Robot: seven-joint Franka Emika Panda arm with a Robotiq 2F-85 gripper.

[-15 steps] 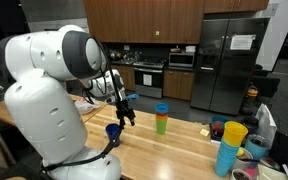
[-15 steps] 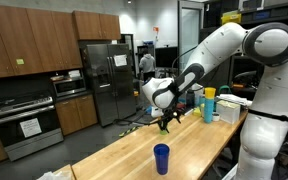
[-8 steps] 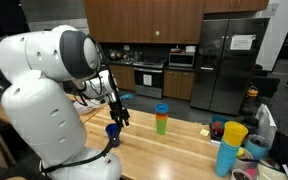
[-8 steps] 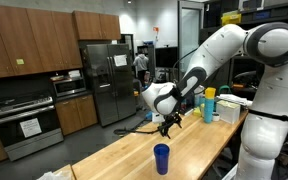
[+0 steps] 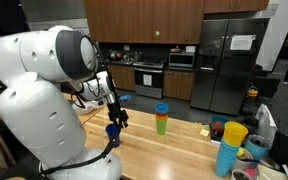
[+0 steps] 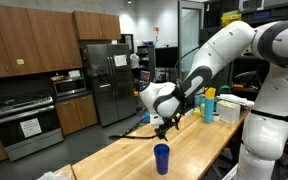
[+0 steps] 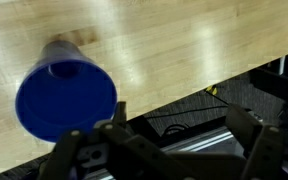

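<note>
Gripper [image 6: 162, 127] hangs just above the blue cup [image 6: 161, 158], jaws spread wide, nothing between them. The cup stands upright on the wooden worktop [image 6: 199, 140], close to its edge in the wrist view. Bare wood runs on to the stacked cups [image 5: 162, 118]. The white sheet [image 5: 242, 42] on the refrigerator [image 5: 229, 75] is too small to read.

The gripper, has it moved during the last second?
Yes. In an exterior view the gripper has come down, closer to the blue cup, which stands in place on the wooden table.
</note>
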